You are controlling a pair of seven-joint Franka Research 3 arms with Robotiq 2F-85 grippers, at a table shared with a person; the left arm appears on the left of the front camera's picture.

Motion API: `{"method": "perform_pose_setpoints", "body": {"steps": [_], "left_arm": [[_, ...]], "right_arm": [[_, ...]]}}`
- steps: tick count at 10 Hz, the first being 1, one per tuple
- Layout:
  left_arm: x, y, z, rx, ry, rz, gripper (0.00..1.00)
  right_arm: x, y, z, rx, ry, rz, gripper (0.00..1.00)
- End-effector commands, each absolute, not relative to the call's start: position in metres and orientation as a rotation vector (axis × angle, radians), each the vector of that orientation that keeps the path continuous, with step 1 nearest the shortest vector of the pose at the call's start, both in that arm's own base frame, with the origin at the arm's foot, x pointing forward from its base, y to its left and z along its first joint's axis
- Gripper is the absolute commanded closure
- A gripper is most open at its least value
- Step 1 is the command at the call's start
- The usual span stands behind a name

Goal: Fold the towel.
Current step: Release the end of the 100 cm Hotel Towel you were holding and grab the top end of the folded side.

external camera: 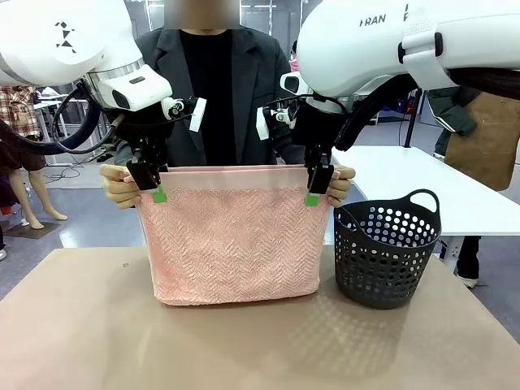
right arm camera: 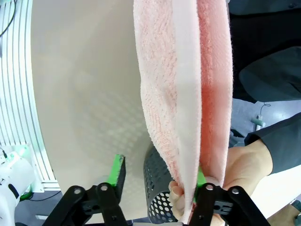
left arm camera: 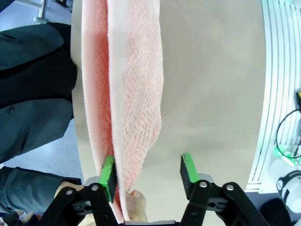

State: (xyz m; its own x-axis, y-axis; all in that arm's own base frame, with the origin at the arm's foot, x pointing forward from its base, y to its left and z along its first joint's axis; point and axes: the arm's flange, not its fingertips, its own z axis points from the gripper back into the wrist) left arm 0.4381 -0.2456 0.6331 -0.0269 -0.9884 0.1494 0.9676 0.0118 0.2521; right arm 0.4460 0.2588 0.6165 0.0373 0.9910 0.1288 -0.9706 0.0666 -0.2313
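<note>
Towel (external camera: 236, 244) hangs doubled as a flat upright sheet over the middle of the table (external camera: 244, 353). Its long axis runs across the table from the robot's left to its right, smooth band along the top, and its lower fold is at the tabletop; contact cannot be told. The top corners are pinched by the person: the person's hand on the robot's left (external camera: 119, 185) at one corner, the person's other hand (external camera: 341, 185) at the opposite one. Left gripper (external camera: 153, 188) straddles the left corner from above and right gripper (external camera: 317, 191) the right one, so each arm is nearest its own corner. Both wrist views show the jaws apart, not clamped. In each, the cloth lies against the pad on the person's side, with the robot-side pad (left arm camera: 188, 167) standing clear of it. The weight appears to rest with the person's fingers, which sit right at the pads. The coming move likely turns on that lean: close and the near pad must cross the gap to the cloth, or lift straight up and the corners come free. Dark basket (external camera: 388, 253) stands just beside the towel's right edge, below the right gripper, and blocks any sideways or downward sweep there. The table on the robot's side is bare.
</note>
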Motion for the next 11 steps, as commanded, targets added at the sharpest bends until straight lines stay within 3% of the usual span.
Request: {"method": "perform_pose_setpoints", "body": {"steps": [1, 2, 3, 7, 11], "left_arm": [[0.431, -0.251, 0.650, 0.089, -0.366, -1.561, 0.16], [0.426, -0.253, 0.664, 0.090, -0.405, -1.566, 0.06], [0.421, -0.256, 0.679, 0.092, -0.416, -1.599, 0.00], [0.448, -0.259, 0.716, 0.066, -0.340, -1.641, 0.00], [0.474, -0.249, 0.689, 0.043, -0.284, -1.613, 0.00]], "right_arm": [[0.440, 0.257, 0.634, -0.112, -0.345, 1.509, 0.00], [0.433, 0.255, 0.651, -0.126, -0.402, 1.505, 0.00], [0.429, 0.255, 0.670, -0.151, -0.452, 1.515, 0.15], [0.458, 0.268, 0.694, -0.101, -0.383, 1.557, 0.15], [0.491, 0.271, 0.673, -0.088, -0.301, 1.550, 0.15]]}}
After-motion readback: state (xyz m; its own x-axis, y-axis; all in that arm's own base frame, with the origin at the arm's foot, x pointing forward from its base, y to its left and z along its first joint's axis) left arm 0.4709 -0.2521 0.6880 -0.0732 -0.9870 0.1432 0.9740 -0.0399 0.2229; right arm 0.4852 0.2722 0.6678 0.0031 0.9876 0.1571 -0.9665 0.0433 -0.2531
